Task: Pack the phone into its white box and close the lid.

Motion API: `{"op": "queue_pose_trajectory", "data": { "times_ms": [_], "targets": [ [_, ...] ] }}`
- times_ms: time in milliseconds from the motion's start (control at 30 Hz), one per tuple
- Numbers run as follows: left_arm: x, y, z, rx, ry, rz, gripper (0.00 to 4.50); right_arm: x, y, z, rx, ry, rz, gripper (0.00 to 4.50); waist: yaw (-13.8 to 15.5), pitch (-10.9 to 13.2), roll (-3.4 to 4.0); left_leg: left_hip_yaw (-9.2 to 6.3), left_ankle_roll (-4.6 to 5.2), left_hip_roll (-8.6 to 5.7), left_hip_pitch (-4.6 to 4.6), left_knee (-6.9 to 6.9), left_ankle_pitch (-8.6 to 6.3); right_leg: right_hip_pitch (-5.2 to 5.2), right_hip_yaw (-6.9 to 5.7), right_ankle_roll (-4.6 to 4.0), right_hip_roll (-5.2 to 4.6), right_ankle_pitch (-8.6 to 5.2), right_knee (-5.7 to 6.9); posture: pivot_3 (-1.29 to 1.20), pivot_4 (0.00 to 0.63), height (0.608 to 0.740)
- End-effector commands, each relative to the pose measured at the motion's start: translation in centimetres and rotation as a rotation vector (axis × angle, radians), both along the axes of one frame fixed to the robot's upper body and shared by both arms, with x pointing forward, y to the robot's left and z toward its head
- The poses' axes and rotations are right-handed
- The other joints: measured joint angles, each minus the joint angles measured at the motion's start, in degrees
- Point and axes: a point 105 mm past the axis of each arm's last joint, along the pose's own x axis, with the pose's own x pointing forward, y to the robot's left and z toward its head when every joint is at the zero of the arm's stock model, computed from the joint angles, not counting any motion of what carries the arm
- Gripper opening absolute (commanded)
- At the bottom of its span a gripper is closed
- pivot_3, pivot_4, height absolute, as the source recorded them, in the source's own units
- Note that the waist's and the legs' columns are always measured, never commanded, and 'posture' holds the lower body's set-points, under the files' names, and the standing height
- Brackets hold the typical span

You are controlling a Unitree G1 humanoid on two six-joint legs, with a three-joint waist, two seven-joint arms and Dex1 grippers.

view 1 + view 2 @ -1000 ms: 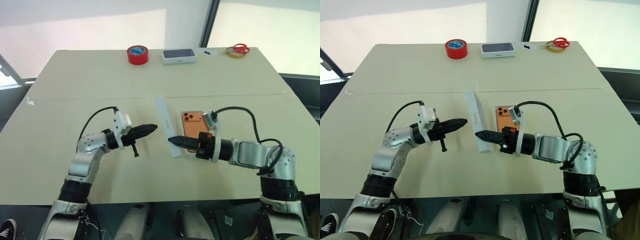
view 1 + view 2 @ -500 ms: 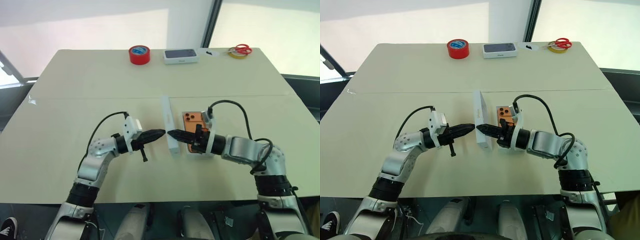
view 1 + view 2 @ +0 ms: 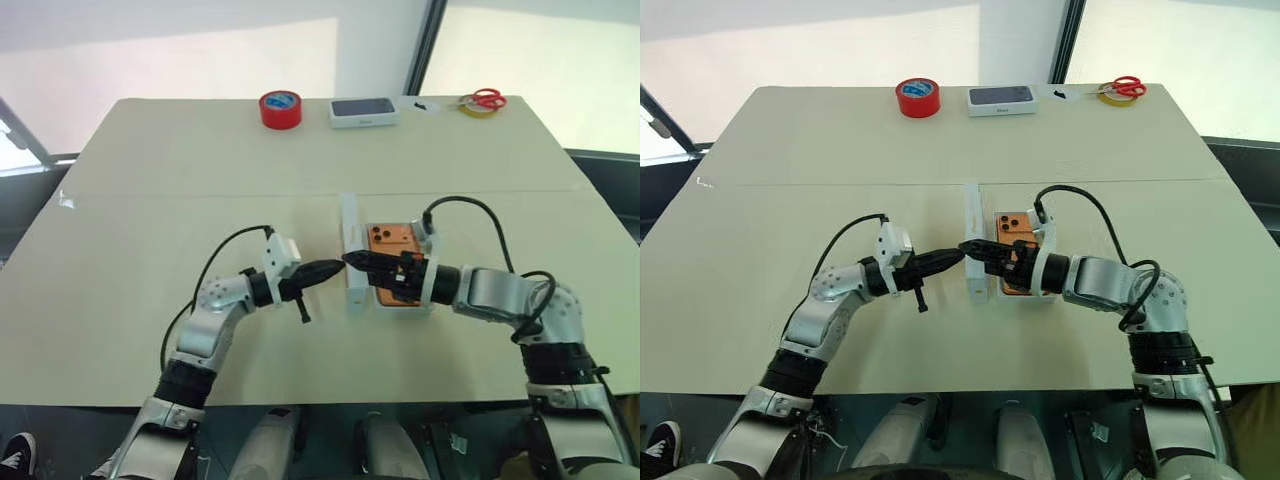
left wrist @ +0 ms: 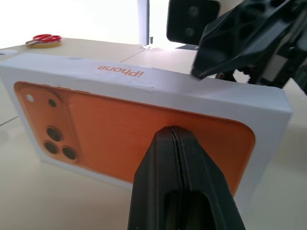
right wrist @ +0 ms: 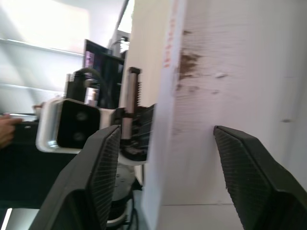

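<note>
The closing step is judged to be in hand. The phone [image 3: 388,240] is seated in the white box [image 3: 400,302] at the centre of the bench [image 3: 150,170]. The lid [image 3: 351,262] is stood on its long edge, touching the box at its 9 o'clock side. The left gripper [image 3: 335,268], fingers fully closed and empty, is set against the lid's printed outer face. The right gripper [image 3: 352,259], fingers parted, straddles the lid's upper edge without clamping it. Next, the lid should be tipped toward 3 o'clock and its rim aligned over the box walls. Open bench is available at 9 o'clock; the red tape roll [image 3: 279,108] lies well apart at 12 o'clock.
</note>
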Motion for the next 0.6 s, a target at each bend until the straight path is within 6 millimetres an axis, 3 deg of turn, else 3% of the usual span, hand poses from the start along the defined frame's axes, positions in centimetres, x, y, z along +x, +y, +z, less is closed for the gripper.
{"op": "queue_pose_trajectory", "data": {
  "times_ms": [33, 233, 400, 533, 600],
  "targets": [
    [0.1, -1.0, 1.0, -0.017, -0.042, -0.025, 0.00, -0.1, -3.1, 1.2, -0.047, -0.059, -0.052, 2.92, -0.08, 0.00, 0.00, 0.00, 0.01, 0.00, -0.01, 0.02, 0.00, -0.01, 0.00, 0.00, 0.00, 0.00, 0.00, 0.00, 0.150, 0.736],
    [0.5, -2.0, 1.0, -0.022, -0.037, -0.046, 0.00, 0.1, -7.8, 3.6, -0.217, -0.190, -0.113, 2.92, -0.61, 0.00, 0.01, 0.01, 0.04, 0.02, -0.05, 0.04, -0.01, 0.20, -0.03, 0.01, 0.00, 0.00, 0.00, 0.00, 0.150, 0.736],
    [0.6, -1.2, 0.8, 0.005, -0.045, -0.050, 0.00, 1.6, -8.2, 5.6, -0.343, -0.414, -0.167, 2.92, -0.55, -0.01, 0.01, 0.00, 0.04, 0.03, -0.06, 0.04, -0.01, 0.21, -0.04, 0.02, 0.01, 0.00, 0.00, 0.00, 0.150, 0.736],
    [1.3, 0.7, 0.6, 0.046, -0.045, -0.010, 0.00, 3.0, -8.2, 4.7, -0.571, -0.603, -0.186, 1.68, -0.41, -0.01, 0.01, -0.01, 0.03, 0.03, -0.08, 0.08, -0.01, -0.03, -0.05, 0.03, 0.01, 0.00, 0.00, 0.00, 0.150, 0.736],
    [1.7, 1.4, 0.2, 0.085, -0.032, 0.011, 0.00, 3.9, -8.6, 4.0, -0.705, -0.687, -0.202, 0.63, -0.35, -0.01, 0.01, -0.01, 0.03, 0.02, -0.08, 0.09, -0.01, -0.07, -0.05, 0.03, 0.01, 0.00, 0.00, 0.00, 0.150, 0.736]
  ]
}}
